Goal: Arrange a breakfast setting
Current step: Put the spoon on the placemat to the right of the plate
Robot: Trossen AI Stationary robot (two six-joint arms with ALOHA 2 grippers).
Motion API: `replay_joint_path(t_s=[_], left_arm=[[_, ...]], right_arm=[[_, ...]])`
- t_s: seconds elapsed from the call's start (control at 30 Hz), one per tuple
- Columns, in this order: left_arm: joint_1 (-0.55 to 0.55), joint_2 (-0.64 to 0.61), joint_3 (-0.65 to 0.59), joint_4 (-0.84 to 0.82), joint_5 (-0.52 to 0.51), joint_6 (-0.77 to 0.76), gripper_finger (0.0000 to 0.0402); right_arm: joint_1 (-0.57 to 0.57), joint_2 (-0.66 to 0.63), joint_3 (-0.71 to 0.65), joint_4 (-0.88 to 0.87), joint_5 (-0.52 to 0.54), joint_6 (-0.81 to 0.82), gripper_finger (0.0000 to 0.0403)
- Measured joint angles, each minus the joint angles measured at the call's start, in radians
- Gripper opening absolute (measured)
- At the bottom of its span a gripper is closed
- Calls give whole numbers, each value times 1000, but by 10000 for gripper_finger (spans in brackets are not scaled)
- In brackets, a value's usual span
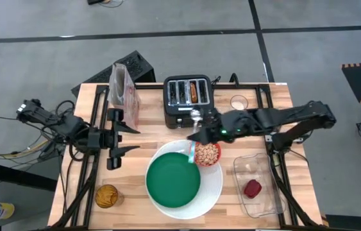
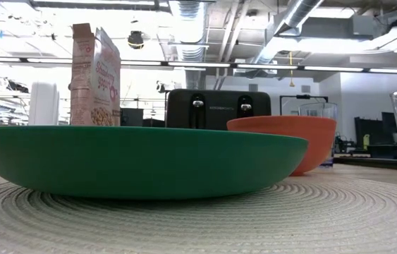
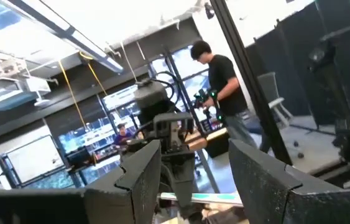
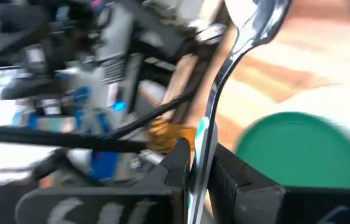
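A green plate [image 1: 173,179] [image 2: 142,159] lies on a large white round plate [image 1: 215,192] that looks woven in the low view [image 2: 325,219]. A red bowl [image 1: 208,154] [image 2: 283,141] with cereal stands on the white plate's far right part. My right gripper [image 1: 196,136] [image 4: 199,155] is shut on a teal-handled spoon [image 4: 224,68], between the black toaster [image 1: 188,99] and the bowl. A bagel half [image 1: 195,92] sticks up in a toaster slot. A red food piece [image 1: 252,188] lies in a clear tray [image 1: 263,173]. My left gripper [image 1: 119,138] [image 3: 190,180] is open and empty at the table's left. My right gripper pinches the spoon's teal handle [image 4: 201,134] between its two fingers, close to where the handle joins the metal stem. The fingers come from the table's right and lie across the spoon. The metal bowl end [image 4: 258,25] sticks out beside the fingertips, and the spoon is lifted clear.
A cereal box [image 1: 124,93] [image 2: 96,74] stands at the far left. A clear glass [image 1: 238,101] stands right of the toaster. A jar with amber contents [image 1: 106,196] stands near the front left corner. A person [image 3: 224,81] stands in the room beyond.
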Motion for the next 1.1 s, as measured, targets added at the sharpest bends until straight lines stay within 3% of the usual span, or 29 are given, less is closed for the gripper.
replay_joint_path(t_s=[0.17,0.37,0.53,0.83,1.1], left_arm=[[0,-28,0,-7,8,-43,177],[0,-34,0,-30,11,-61,177],[0,-33,0,-46,-5,-61,176],[0,-33,0,-50,-78,-62,176],[0,-33,-1,-82,-85,-62,176]], right_arm=[[24,-88,-2,-198,124,0,58],[29,-203,-13,-321,184,-70,55],[29,-321,-111,-391,227,-63,54],[28,-507,-445,-164,227,49,54],[128,-491,-693,178,212,216,54]])
